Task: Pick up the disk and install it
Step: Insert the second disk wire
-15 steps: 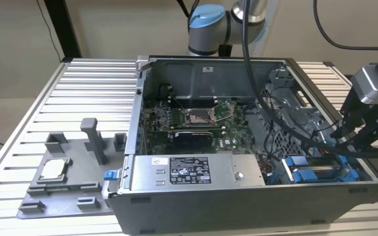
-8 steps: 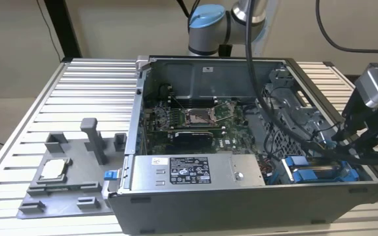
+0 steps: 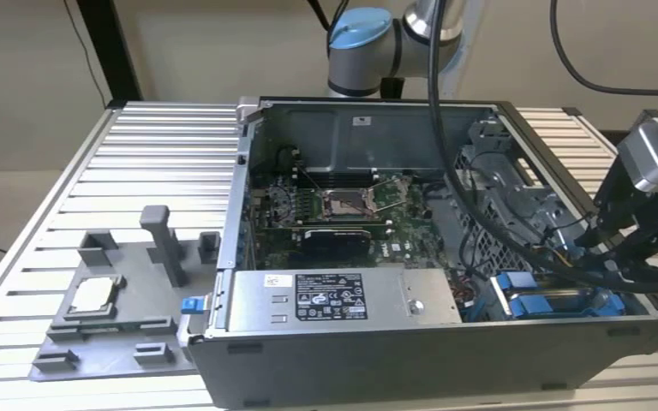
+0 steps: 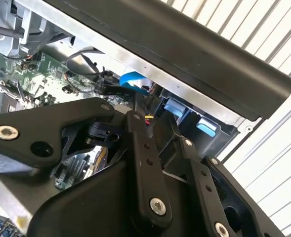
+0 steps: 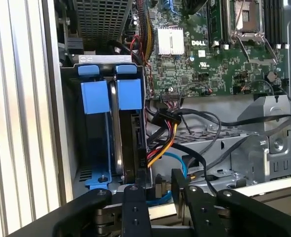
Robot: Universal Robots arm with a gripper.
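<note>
- The end effector (image 5: pixel 156 191) is released: in the first wrist view its two black fingers (image 5: pixel 133 200) stand apart, and I see nothing grasped between them, only cables further behind.
- The disk (image 5: pixel 117 140) is in the drive bay (image 5: pixel 68 148) at the corner of the open computer case (image 3: pixel 421 360). It stands on its thin edge, and its blue frame shows at the far end.
- The relation that matters: in the first wrist view the disk lies straight ahead of the end effector. Its near end is just beside the finger on the bay side.
- The long axis of the disk runs away from the end effector, along the slot of the bay. The gap between the fingers sits a little to the motherboard (image 5: pixel 209 54) side of it.
- In the exterior view the end effector (image 3: pixel 632 257) hangs over the case wall at the exterior view's right, near the blue carriers (image 3: pixel 535 304).
- I judge the disk to be seated in its slot, or nearly so. How deep it sits I cannot tell.
- Count: one disk, two blue carriers side by side, one arm with one end effector, one case on the bench (image 3: pixel 146 163).
- Also one small chip (image 3: pixel 95 295) on the grey holder (image 3: pixel 112 342), well apart from the disk, and one grey supply box (image 3: pixel 341 300).
</note>
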